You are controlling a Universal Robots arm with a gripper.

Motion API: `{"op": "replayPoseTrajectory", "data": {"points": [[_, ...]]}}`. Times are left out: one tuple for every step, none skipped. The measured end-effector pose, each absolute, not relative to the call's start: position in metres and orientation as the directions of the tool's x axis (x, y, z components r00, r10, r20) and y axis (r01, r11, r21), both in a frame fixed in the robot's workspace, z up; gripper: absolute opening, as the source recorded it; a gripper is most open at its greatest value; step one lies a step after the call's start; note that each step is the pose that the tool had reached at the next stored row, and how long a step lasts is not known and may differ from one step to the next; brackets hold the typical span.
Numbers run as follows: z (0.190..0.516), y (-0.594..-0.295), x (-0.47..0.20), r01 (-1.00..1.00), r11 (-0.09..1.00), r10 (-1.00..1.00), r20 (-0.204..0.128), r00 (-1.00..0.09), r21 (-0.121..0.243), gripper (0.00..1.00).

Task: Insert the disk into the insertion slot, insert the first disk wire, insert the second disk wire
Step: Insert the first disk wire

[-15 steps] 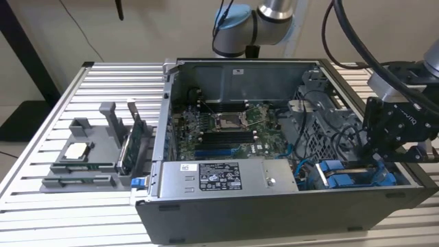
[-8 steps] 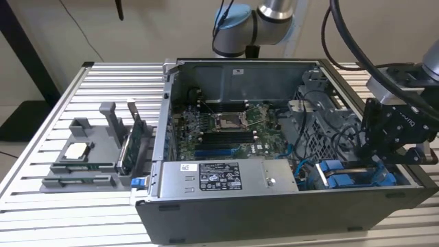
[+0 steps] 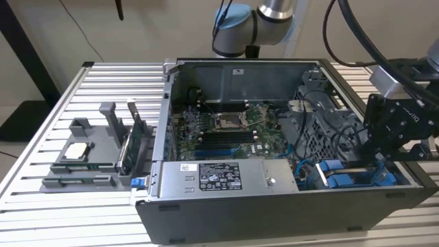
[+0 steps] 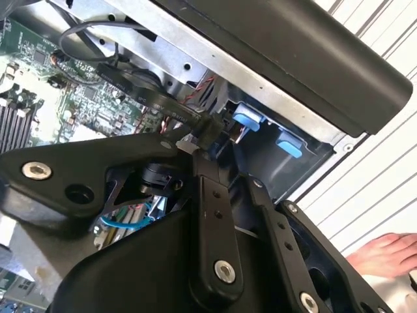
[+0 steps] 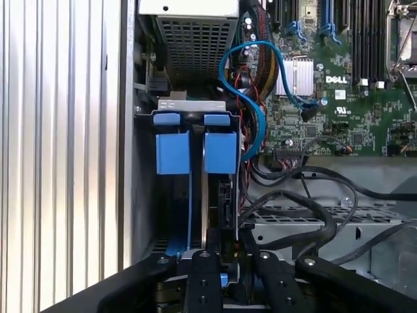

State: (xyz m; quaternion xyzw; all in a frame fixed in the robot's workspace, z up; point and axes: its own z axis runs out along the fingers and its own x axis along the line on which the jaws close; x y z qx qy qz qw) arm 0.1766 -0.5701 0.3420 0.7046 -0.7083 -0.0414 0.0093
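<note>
In the exterior view my black gripper (image 3: 377, 154) reaches down into the open computer case, over the insertion slot (image 3: 357, 180) with its blue rails at the near corner on the exterior view's right. The disk (image 3: 358, 170) sits on edge in that slot. Its blue carrier tabs (image 5: 220, 153) face me in the first wrist view. In the second wrist view my gripper (image 4: 207, 140) is shut on a black connector of a disk wire (image 4: 212, 127), whose cable (image 4: 130, 77) trails back over the motherboard. The connector (image 5: 226, 205) hangs right beside the disk's edge.
The silver power-supply box (image 3: 226, 177) lies along the case's near wall, with the motherboard (image 3: 226, 123) behind it. A looping blue cable (image 5: 251, 104) and black cables (image 5: 306, 208) crowd the bay. A grey fixture with a green card (image 3: 130, 149) stands outside the case. A person's hand (image 4: 388, 254) rests on the table.
</note>
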Motion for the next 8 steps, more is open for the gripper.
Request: {"op": "replayPoseTrajectory", "data": {"points": [[0.344, -0.57, 0.177, -0.997, 0.003, -0.999, -0.045, -0.007, 0.072, 0.26], [0.346, -0.57, 0.177, -0.997, 0.004, -0.999, -0.045, -0.007, 0.072, 0.26], [0.348, -0.57, 0.177, -0.997, 0.003, -0.999, -0.045, -0.007, 0.072, 0.26], [0.35, -0.57, 0.177, -0.997, 0.003, -0.999, -0.045, -0.007, 0.072, 0.26], [0.352, -0.57, 0.177, -0.997, 0.004, -0.999, -0.045, -0.007, 0.072, 0.26], [0.354, -0.57, 0.177, -0.997, 0.004, -0.999, -0.045, -0.007, 0.072, 0.26], [0.356, -0.57, 0.177, -0.997, 0.004, -0.999, -0.044, -0.007, 0.072, 0.26], [0.357, -0.57, 0.177, -0.997, 0.004, -0.999, -0.044, -0.007, 0.072, 0.26]]}}
